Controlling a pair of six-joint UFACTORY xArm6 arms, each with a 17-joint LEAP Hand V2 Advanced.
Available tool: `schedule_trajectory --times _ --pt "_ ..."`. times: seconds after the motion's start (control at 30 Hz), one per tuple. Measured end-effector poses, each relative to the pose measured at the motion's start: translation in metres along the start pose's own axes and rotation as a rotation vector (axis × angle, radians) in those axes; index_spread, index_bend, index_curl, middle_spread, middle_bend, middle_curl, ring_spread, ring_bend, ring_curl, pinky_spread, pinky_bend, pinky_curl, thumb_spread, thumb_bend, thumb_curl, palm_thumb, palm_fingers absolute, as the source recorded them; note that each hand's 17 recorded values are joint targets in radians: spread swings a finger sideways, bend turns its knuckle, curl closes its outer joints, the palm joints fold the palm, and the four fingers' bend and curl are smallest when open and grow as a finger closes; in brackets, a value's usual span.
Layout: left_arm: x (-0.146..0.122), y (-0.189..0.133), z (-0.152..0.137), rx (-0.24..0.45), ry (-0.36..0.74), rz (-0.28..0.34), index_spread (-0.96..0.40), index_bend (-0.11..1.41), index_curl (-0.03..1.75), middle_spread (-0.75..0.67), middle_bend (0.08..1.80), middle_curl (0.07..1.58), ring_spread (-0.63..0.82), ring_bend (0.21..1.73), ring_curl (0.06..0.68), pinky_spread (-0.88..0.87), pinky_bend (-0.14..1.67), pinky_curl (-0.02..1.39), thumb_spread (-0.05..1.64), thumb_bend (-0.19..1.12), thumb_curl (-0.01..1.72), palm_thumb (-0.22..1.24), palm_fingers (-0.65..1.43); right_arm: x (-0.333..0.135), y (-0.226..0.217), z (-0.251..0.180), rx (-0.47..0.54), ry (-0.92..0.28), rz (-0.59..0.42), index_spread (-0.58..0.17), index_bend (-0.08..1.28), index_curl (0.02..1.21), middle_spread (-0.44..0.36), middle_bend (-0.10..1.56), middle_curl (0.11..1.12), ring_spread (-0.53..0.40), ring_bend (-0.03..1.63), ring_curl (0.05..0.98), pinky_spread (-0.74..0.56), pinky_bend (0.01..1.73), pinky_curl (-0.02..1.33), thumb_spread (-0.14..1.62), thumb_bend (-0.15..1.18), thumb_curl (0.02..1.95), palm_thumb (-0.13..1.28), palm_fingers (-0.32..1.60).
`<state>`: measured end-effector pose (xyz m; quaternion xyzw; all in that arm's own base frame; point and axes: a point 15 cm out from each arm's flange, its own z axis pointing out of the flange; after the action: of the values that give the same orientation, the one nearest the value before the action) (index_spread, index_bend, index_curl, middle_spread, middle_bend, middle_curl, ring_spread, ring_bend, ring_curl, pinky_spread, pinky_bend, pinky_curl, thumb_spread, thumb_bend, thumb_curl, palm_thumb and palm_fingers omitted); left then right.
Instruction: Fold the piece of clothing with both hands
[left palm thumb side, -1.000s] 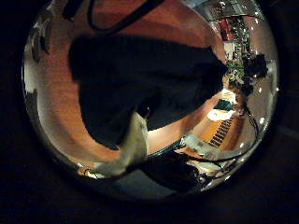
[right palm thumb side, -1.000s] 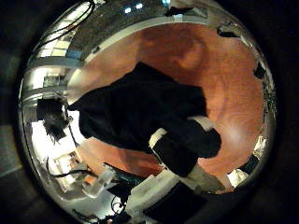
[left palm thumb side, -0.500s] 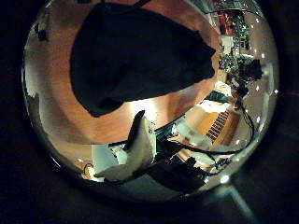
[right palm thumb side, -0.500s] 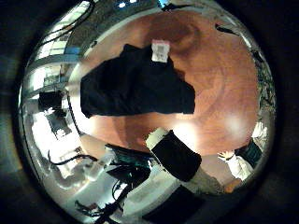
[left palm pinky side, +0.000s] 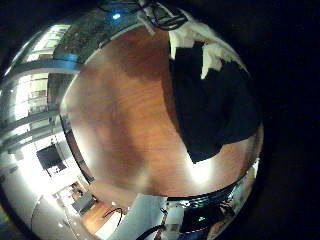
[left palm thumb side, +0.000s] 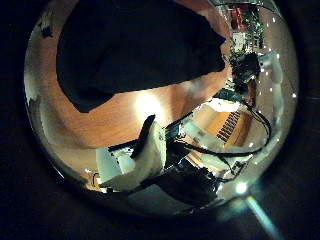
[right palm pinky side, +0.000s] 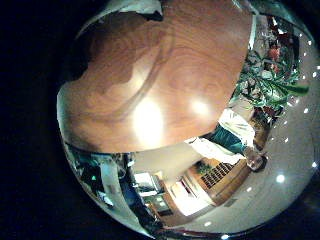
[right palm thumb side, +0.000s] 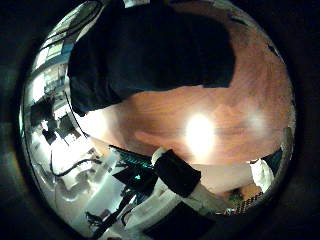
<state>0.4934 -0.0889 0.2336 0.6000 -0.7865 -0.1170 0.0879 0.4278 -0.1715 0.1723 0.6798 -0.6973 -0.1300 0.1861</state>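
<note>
The piece of clothing (left palm thumb side: 135, 50) is lying on the desk (left palm thumb side: 130, 115), a dark heap spread over the wood, and both palms are looking down on it from above. From the left thumb side, the garment fills much of the picture, with bare wood below its curved edge and a bright glare spot just off the hem. One pale finger of the left hand (left palm thumb side: 148, 150) juts in from the rim, straight, gripping nothing and clear of the cloth.

From the left little finger side, the clothing (left palm pinky side: 215, 105) sits at one side of the desk (left palm pinky side: 120, 110), and pale fingertips (left palm pinky side: 208, 58) hang in front of its dark surface; whether they touch it is hard to say from this angle.

Over to the right thumb side: the garment (right palm thumb side: 150, 50) again, wide and rumpled on the desk (right palm thumb side: 200, 125), and a black-and-white finger of the right hand (right palm thumb side: 180, 175) reaches in from the edge, extended and empty, well apart from the cloth.

The right little finger side shows mostly bare desk (right palm pinky side: 160, 70) with glare on the wood.
</note>
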Motion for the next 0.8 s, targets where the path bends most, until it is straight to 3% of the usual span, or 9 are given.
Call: schedule_trajectory --times 0.3,0.37,0.4,0.5,0.57,0.8 --pt "0.003 0.000 0.005 -0.001 0.001 0.007 0.00 0.18 0.46 0.24 0.18 0.35 0.24 0.74 0.265 0.31 0.39 0.44 1.30 -0.01 0.27 0.26 0.10 -0.012 -0.009 0.011 -0.027 0.007 -0.025 -0.293 0.17 0.34 -0.035 0.33 0.38 -0.017 0.70 0.295 0.35 0.53 0.34 1.13 -0.01 0.30 0.45 0.25" --pt "0.005 0.000 0.006 -0.001 0.003 0.011 0.00 0.18 0.45 0.24 0.18 0.34 0.24 0.74 0.263 0.31 0.39 0.43 1.30 -0.01 0.27 0.26 0.11 -0.016 -0.009 0.009 -0.026 0.015 -0.035 -0.291 0.18 0.34 -0.084 0.38 0.39 -0.099 0.80 0.310 0.24 0.55 0.33 1.12 0.01 0.32 0.53 0.46" --pt "0.006 0.000 0.006 -0.002 0.002 0.013 0.00 0.18 0.45 0.23 0.18 0.34 0.25 0.74 0.262 0.31 0.39 0.43 1.30 -0.01 0.27 0.26 0.11 -0.016 -0.009 0.010 -0.028 0.018 -0.036 -0.311 0.17 0.33 -0.114 0.42 0.40 -0.145 0.87 0.326 0.13 0.65 0.34 1.12 0.01 0.33 0.57 0.67" --pt "0.009 0.006 0.012 -0.017 0.002 0.017 0.00 0.18 0.44 0.23 0.18 0.34 0.25 0.73 0.261 0.31 0.38 0.43 1.30 -0.01 0.27 0.25 0.11 -0.006 -0.008 0.008 -0.033 0.062 -0.040 -0.362 0.17 0.33 -0.181 0.51 0.45 -0.236 0.97 0.364 -0.15 0.85 0.38 1.10 0.03 0.36 0.67 1.02" --pt "0.011 0.012 0.018 -0.029 0.002 0.021 0.00 0.18 0.44 0.23 0.18 0.33 0.25 0.73 0.260 0.31 0.38 0.42 1.30 -0.01 0.27 0.25 0.11 0.000 -0.006 0.005 -0.030 0.086 -0.039 -0.399 0.29 0.40 -0.202 0.64 0.52 -0.245 1.04 0.416 -0.24 0.90 0.43 1.09 0.04 0.38 0.74 1.24" --pt "0.020 0.023 0.044 -0.015 -0.003 0.039 0.00 0.18 0.42 0.23 0.18 0.32 0.25 0.71 0.251 0.31 0.38 0.41 1.30 -0.01 0.26 0.25 0.12 0.027 0.002 -0.001 0.004 0.070 0.019 -0.433 0.71 0.64 -0.211 0.98 0.70 -0.244 1.20 0.532 -0.27 1.15 0.57 1.11 0.07 0.45 0.91 1.25"
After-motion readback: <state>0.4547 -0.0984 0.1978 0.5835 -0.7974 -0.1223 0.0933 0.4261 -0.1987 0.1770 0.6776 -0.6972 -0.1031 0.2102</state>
